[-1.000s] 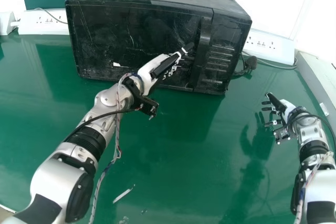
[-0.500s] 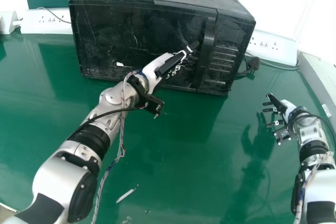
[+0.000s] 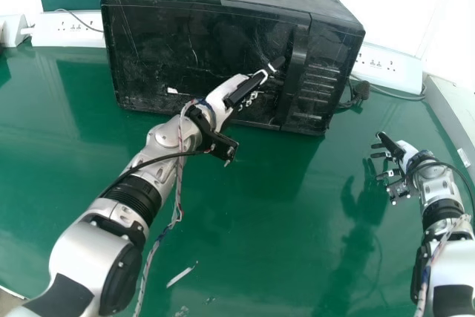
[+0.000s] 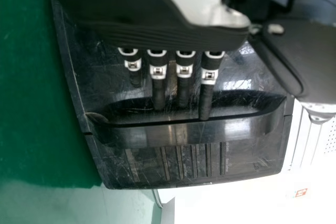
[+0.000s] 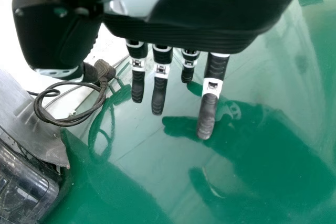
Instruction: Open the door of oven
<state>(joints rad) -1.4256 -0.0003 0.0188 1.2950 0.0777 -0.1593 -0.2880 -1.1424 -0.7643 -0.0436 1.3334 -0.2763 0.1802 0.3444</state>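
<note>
The black oven (image 3: pixel 193 42) stands at the back of the green table, its door shut. A vertical handle (image 3: pixel 292 72) runs down the door's right part, beside the slatted panel. My left hand (image 3: pixel 236 97) is in front of the door, left of the handle, fingers straight and pointing at it. In the left wrist view, my left hand (image 4: pixel 157 72) has its fingertips at the recess behind the handle (image 4: pixel 184 132); whether they touch it I cannot tell. My right hand (image 3: pixel 401 155) rests over the table at the right; in the right wrist view, the right hand (image 5: pixel 210 93) has extended fingers.
White power strips (image 3: pixel 70 29) lie behind the oven on both sides. A black plug with its cable (image 3: pixel 359 91) is at the oven's right. A pale scrap (image 3: pixel 180 275) lies on the table near the front, and a grey ledge (image 3: pixel 454 113) borders the right side.
In the head view, my left hand has shifted slightly right with its arm, while the oven and table also appear slightly farther right. The right hand stays nearly the same.
</note>
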